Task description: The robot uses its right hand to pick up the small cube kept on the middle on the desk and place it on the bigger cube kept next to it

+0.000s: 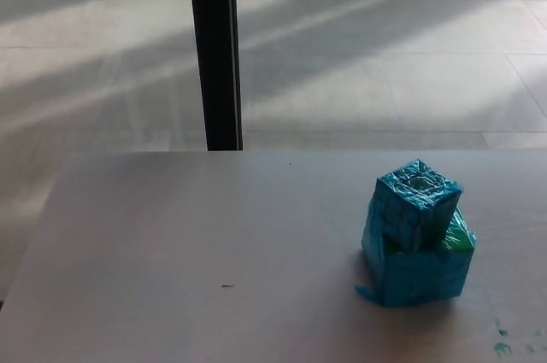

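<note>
Small cube, blue-wrapped: resting on top of the bigger cube, turned askew and set towards its near-left corner. Bigger cube: on the counter, right of centre. Hands: neither shows, so their state cannot be told; nothing grips the small cube.

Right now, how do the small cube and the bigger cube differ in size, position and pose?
The small cube is clearly smaller than the bigger cube. The small cube rests on top of the bigger cube, which sits directly on the desk. The small cube looks turned and slightly tilted, set towards the near left, while the bigger cube sits flat. Both are wrapped in shiny blue-teal covering.
</note>
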